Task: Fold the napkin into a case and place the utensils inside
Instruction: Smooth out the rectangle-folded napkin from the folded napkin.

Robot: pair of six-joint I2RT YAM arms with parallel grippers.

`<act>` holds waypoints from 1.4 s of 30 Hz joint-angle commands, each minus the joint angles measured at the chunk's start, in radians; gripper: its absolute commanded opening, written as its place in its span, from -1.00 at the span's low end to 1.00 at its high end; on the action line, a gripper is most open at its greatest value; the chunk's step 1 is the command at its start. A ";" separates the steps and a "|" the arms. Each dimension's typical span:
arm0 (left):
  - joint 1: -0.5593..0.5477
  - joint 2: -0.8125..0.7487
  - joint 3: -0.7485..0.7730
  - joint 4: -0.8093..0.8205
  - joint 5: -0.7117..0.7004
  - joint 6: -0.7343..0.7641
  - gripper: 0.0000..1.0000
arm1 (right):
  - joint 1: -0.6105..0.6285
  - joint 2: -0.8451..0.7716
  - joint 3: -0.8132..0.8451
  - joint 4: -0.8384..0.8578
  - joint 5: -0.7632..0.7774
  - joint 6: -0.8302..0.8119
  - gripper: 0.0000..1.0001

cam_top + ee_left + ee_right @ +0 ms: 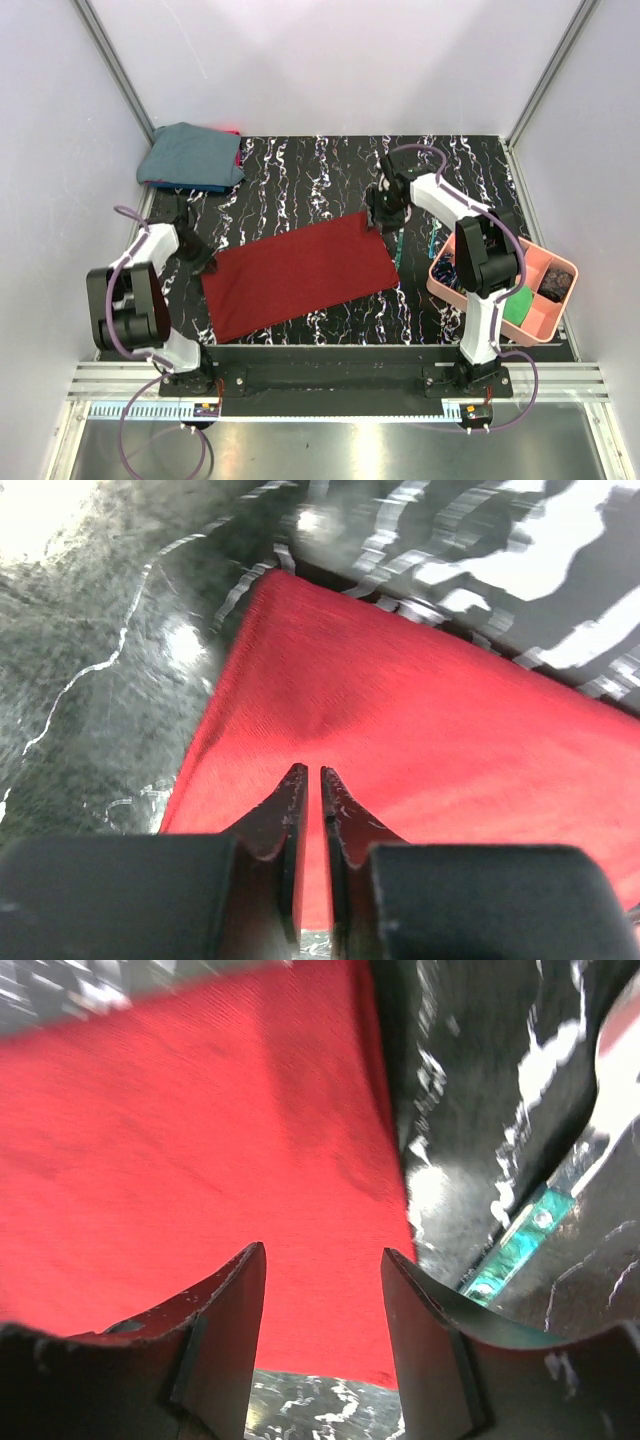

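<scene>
My left gripper (pixel 309 773) has its jaws almost together, only a thin slit with nothing in it, just above the napkin (pixel 400 700), whose corner lies ahead and to the left. My right gripper (pixel 322 1250) stands wide apart over the napkin's other end. The cloth's edge runs just right of it, and beyond that a teal-handled utensil (pixel 515 1248) lies on the black marbled table (pixel 450 1080).

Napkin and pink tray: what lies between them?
A teal-handled utensil on the marbled table, just off the napkin; clearest in the right wrist view.
</scene>
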 commanded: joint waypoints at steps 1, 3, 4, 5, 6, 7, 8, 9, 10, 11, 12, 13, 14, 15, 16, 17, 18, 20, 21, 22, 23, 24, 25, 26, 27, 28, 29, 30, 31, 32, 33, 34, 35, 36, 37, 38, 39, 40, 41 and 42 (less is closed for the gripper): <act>-0.022 -0.191 0.001 0.071 0.059 0.092 -0.72 | 0.007 0.004 0.119 0.038 -0.074 0.016 0.15; -0.022 -0.215 -0.028 0.187 0.237 0.095 -0.65 | 0.007 0.028 0.148 0.079 -0.170 0.043 0.08; -0.022 -0.205 -0.038 0.236 0.306 0.084 -0.65 | 0.007 0.070 0.168 0.092 -0.201 0.060 0.02; -0.024 -0.183 -0.042 0.325 0.437 0.051 -0.72 | 0.007 0.095 0.191 0.098 -0.267 0.066 -0.05; -0.027 -0.116 -0.033 0.353 0.477 0.034 -0.79 | 0.007 0.141 0.229 0.107 -0.292 0.076 -0.15; -0.030 -0.081 -0.015 0.365 0.491 0.028 -0.84 | 0.009 0.161 0.247 0.127 -0.322 0.094 -0.21; -0.038 -0.047 0.019 0.370 0.480 0.025 -0.87 | 0.006 0.182 0.267 0.130 -0.335 0.096 -0.28; -0.036 0.003 0.030 0.375 0.472 0.021 -0.95 | 0.006 0.217 0.301 0.132 -0.341 0.099 -0.34; -0.030 0.027 0.042 0.375 0.460 0.018 -0.99 | 0.003 0.232 0.315 0.133 -0.361 0.109 -0.42; -0.027 0.059 0.060 0.358 0.457 0.018 -1.00 | 0.000 0.244 0.326 0.133 -0.378 0.110 -0.44; -0.027 0.071 0.069 0.347 0.451 0.020 -1.00 | -0.006 0.258 0.338 0.135 -0.390 0.111 -0.45; -0.027 0.082 0.079 0.330 0.431 0.024 -1.00 | -0.009 0.264 0.338 0.141 -0.387 0.113 -0.46; -0.019 0.100 0.091 0.303 0.382 0.035 -1.00 | -0.012 0.268 0.337 0.142 -0.387 0.114 -0.48; -0.013 0.113 0.092 0.299 0.370 0.041 -1.00 | -0.026 0.279 0.337 0.144 -0.390 0.111 -0.49; -0.004 0.125 0.091 0.296 0.362 0.041 -1.00 | -0.032 0.284 0.332 0.144 -0.393 0.111 -0.49; 0.013 0.149 0.089 0.289 0.354 0.038 -1.00 | -0.040 0.290 0.327 0.147 -0.395 0.110 -0.50; 0.021 0.159 0.088 0.290 0.348 0.041 -1.00 | -0.046 0.301 0.320 0.150 -0.390 0.106 -0.49; 0.037 0.171 0.080 0.293 0.321 0.046 -1.00 | -0.066 0.316 0.317 0.152 -0.376 0.094 -0.49; 0.039 0.174 0.079 0.296 0.310 0.051 -1.00 | -0.071 0.330 0.315 0.152 -0.381 0.088 -0.49; 0.042 0.176 0.077 0.296 0.296 0.055 -1.00 | -0.084 0.334 0.314 0.152 -0.381 0.083 -0.49; 0.047 0.188 0.083 0.293 0.281 0.067 -1.00 | -0.089 0.341 0.312 0.153 -0.379 0.082 -0.49; 0.051 0.193 0.086 0.283 0.271 0.069 -1.00 | -0.092 0.350 0.309 0.155 -0.378 0.077 -0.48; 0.059 0.199 0.088 0.278 0.265 0.069 -1.00 | -0.098 0.354 0.309 0.153 -0.378 0.077 -0.48; 0.065 0.209 0.086 0.276 0.268 0.074 -1.00 | -0.106 0.359 0.309 0.156 -0.376 0.076 -0.48; 0.068 0.212 0.088 0.272 0.262 0.075 -1.00 | -0.109 0.364 0.307 0.156 -0.376 0.074 -0.47; 0.076 0.219 0.086 0.269 0.250 0.078 -1.00 | -0.111 0.364 0.307 0.156 -0.366 0.070 -0.47; 0.080 0.226 0.085 0.266 0.236 0.083 -1.00 | -0.115 0.362 0.304 0.156 -0.356 0.068 -0.47; 0.087 0.231 0.086 0.264 0.232 0.086 -1.00 | -0.117 0.356 0.304 0.156 -0.346 0.065 -0.46; 0.100 0.235 0.089 0.258 0.227 0.089 -1.00 | -0.118 0.351 0.303 0.155 -0.327 0.056 -0.45; 0.106 0.237 0.094 0.250 0.218 0.090 -1.00 | -0.120 0.350 0.301 0.155 -0.318 0.053 -0.44; 0.111 0.234 0.097 0.249 0.213 0.092 -1.00 | -0.126 0.348 0.301 0.153 -0.310 0.048 -0.44; 0.114 0.231 0.100 0.243 0.204 0.097 -1.00 | -0.131 0.347 0.301 0.153 -0.303 0.047 -0.43; 0.114 0.225 0.106 0.237 0.181 0.104 -1.00 | -0.134 0.350 0.304 0.152 -0.301 0.044 -0.42; 0.116 0.223 0.111 0.230 0.173 0.107 -1.00 | -0.143 0.354 0.307 0.144 -0.296 0.044 -0.42; 0.119 0.223 0.119 0.218 0.164 0.113 -1.00 | -0.146 0.354 0.310 0.142 -0.292 0.039 -0.41; 0.123 0.225 0.120 0.215 0.156 0.113 -1.00 | -0.147 0.354 0.314 0.139 -0.290 0.036 -0.40; 0.128 0.226 0.122 0.212 0.149 0.117 -1.00 | -0.149 0.353 0.315 0.138 -0.284 0.034 -0.38; 0.140 0.226 0.128 0.203 0.140 0.117 -1.00 | -0.150 0.350 0.317 0.136 -0.283 0.031 -0.36; 0.148 0.226 0.129 0.201 0.138 0.118 -1.00 | -0.149 0.345 0.318 0.133 -0.280 0.031 -0.35; 0.151 0.225 0.134 0.203 0.139 0.123 -1.00 | -0.149 0.344 0.323 0.126 -0.273 0.025 -0.34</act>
